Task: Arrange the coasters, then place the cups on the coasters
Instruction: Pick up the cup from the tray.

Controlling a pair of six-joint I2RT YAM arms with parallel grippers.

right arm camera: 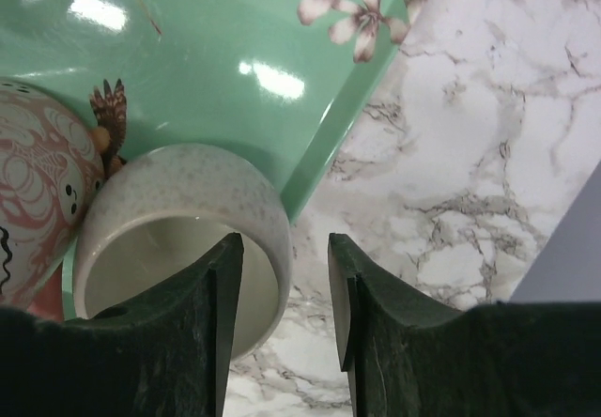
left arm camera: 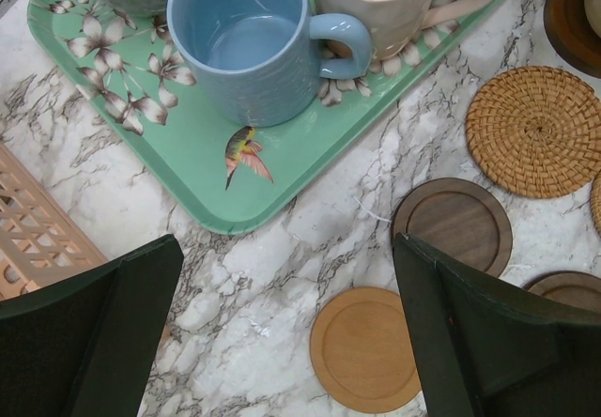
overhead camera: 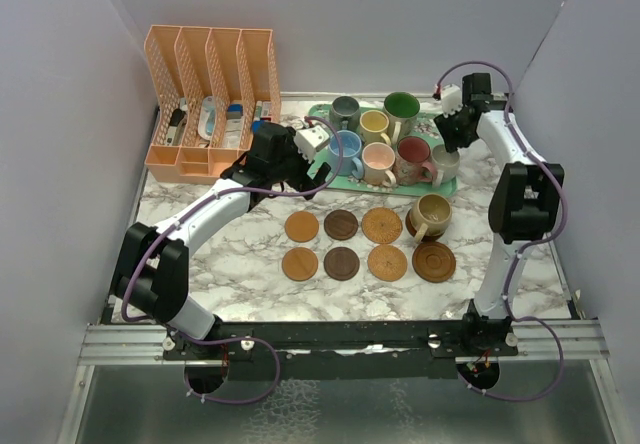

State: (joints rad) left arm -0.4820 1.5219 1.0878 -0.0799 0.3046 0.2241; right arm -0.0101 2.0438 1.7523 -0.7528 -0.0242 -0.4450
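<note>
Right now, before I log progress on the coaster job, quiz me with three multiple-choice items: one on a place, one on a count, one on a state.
1. Where is the tan mug? A on the tray; B on a coaster; C in the orange rack.
2. How many coasters are bare? A five; B seven; C eight.
3. The left gripper is: A open and empty; B shut on the blue mug; C shut on a coaster.
1 B: a dark disc shows under it. 2 B: eight lie out, one covered. 3 A: its fingers stand wide apart over the table.
</note>
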